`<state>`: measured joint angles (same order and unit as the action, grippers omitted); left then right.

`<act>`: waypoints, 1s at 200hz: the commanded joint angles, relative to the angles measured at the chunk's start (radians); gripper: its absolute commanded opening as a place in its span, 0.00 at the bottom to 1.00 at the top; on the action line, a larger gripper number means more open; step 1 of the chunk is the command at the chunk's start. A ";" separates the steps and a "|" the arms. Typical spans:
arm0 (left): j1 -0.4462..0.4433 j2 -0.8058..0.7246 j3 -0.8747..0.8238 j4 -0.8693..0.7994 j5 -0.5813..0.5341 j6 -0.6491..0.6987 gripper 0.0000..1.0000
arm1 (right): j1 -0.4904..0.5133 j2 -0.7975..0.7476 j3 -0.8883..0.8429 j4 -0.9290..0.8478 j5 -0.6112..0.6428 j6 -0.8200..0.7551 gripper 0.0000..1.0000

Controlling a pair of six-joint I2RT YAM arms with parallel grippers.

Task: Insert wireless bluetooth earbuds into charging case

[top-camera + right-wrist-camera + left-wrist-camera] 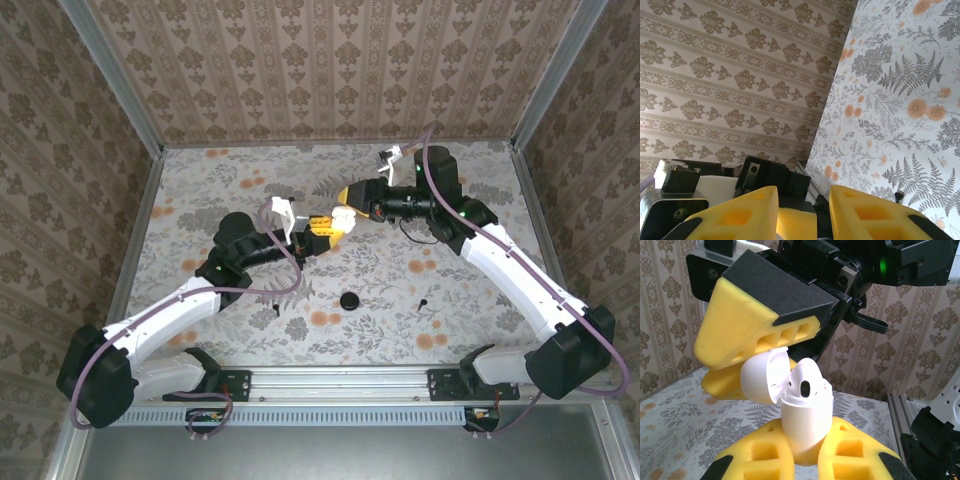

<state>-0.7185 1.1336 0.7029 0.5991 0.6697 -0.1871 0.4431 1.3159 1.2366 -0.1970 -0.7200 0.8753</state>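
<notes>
Item: charging case [807, 415], white, long axis roughly level, lid hinged open, clamped at its base in my left claw [807, 460]. My right claw [350, 198] straddles the lid. Whether it pinches or merely touches, I cannot tell. Earbud [424, 301]: black, on the surface [480, 200], nearer my bases, on the right arm's side.

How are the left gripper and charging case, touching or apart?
Touching. The left wrist view shows the left gripper clamping the charging case between both fingers.
</notes>
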 commanded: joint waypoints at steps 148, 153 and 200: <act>0.026 0.020 0.015 0.064 -0.114 -0.120 0.00 | 0.047 -0.011 0.001 -0.104 -0.093 -0.120 0.32; 0.028 0.020 0.015 0.064 -0.117 -0.123 0.00 | 0.046 -0.013 0.002 -0.109 -0.084 -0.127 0.32; 0.055 -0.002 -0.002 0.028 -0.151 -0.163 0.00 | 0.026 -0.079 0.021 -0.184 0.113 -0.191 0.46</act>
<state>-0.6964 1.1511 0.7006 0.5823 0.5987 -0.3000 0.4683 1.2999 1.2377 -0.2550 -0.6998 0.7502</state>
